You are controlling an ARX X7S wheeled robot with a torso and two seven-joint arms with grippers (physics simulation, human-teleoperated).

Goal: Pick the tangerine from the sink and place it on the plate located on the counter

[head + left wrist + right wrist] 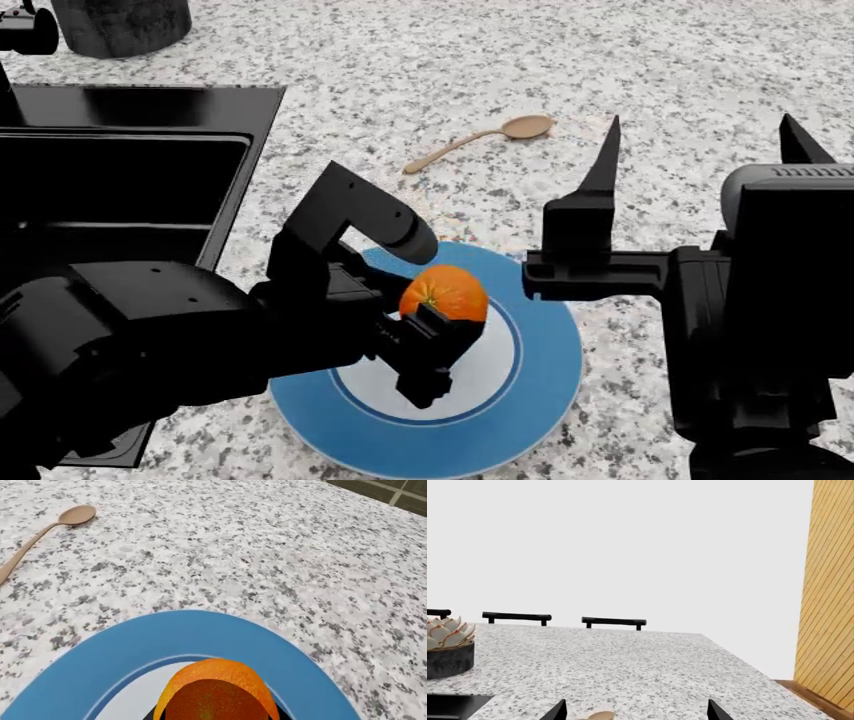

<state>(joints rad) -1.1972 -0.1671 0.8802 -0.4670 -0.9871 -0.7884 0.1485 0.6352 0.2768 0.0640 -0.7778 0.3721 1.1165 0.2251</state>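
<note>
The bright-orange tangerine [445,292] is held in my left gripper [435,318], just over the pale centre of the blue-rimmed plate [541,385] on the speckled counter [667,90]. In the left wrist view the tangerine [215,692] shows at the bottom, over the plate's pale centre. The black sink [120,190] lies at the left, its basin partly hidden by my left arm. My right gripper [701,150] is open and empty, raised at the right of the plate, its fingertips [557,711] pointing across the counter.
A wooden spoon [483,139] lies on the counter behind the plate; it also shows in the left wrist view [41,532]. A dark pot [123,24] stands behind the sink, seen with a succulent in the right wrist view [447,647]. Chair backs [614,622] line the counter's far edge.
</note>
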